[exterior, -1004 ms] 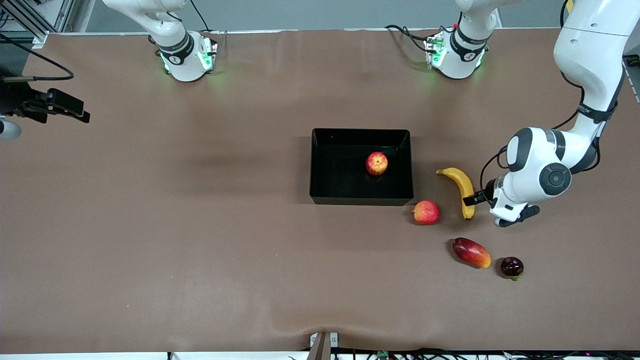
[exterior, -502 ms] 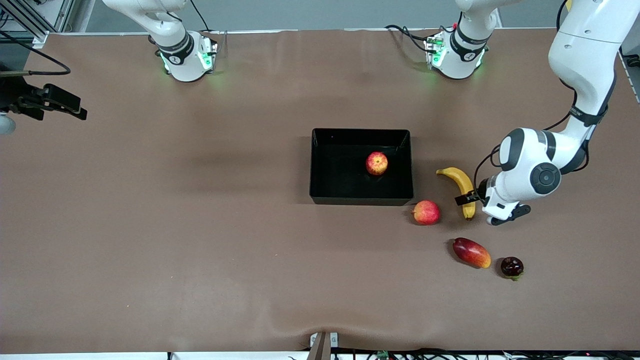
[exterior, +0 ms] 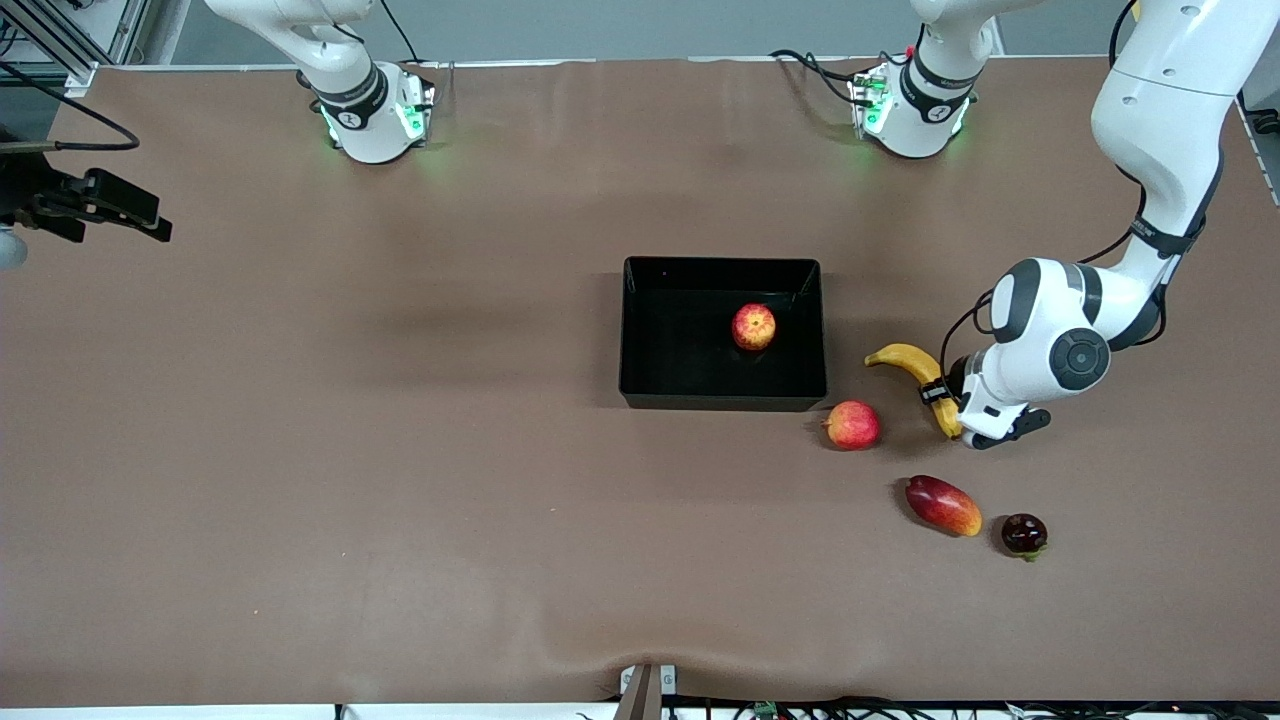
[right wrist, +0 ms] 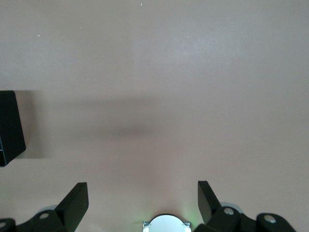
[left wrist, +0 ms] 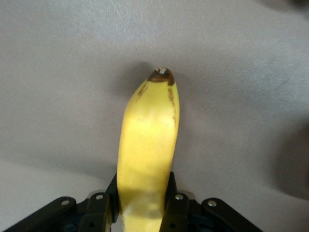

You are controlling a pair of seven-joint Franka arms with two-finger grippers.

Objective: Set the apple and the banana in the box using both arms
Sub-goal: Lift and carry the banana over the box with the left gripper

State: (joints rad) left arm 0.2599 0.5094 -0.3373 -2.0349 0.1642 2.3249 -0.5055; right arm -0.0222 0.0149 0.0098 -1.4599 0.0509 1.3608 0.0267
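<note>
Left gripper [exterior: 943,397] is clamped on the banana [exterior: 915,366], right of centre in the front frame, biting at about mid-length. Left wrist view confirms it: both fingers [left wrist: 99,211] press the yellow sides, part of the banana sticking out past them to its dark tip.

Risks from here:
- the fruit may swivel between the pads on the lift;
- smooth curved skin could slide out if the arm swings fast toward the box [exterior: 640,392];
- pale apple [exterior: 852,424] sits between banana and box corner, just beside the box, so a low carry could knock it;
- long banana could catch the box wall if lowered at an angle.

Apple [exterior: 753,327] already lies inside the box, middle of the frame. Mango [exterior: 943,505] and a dark fruit [exterior: 1024,533] lie lower right, apart from the grip.

Right gripper [right wrist: 143,198] waits at the upper left edge of the front frame, fingers spread wide, holding nothing, over bare table [exterior: 400,450].
</note>
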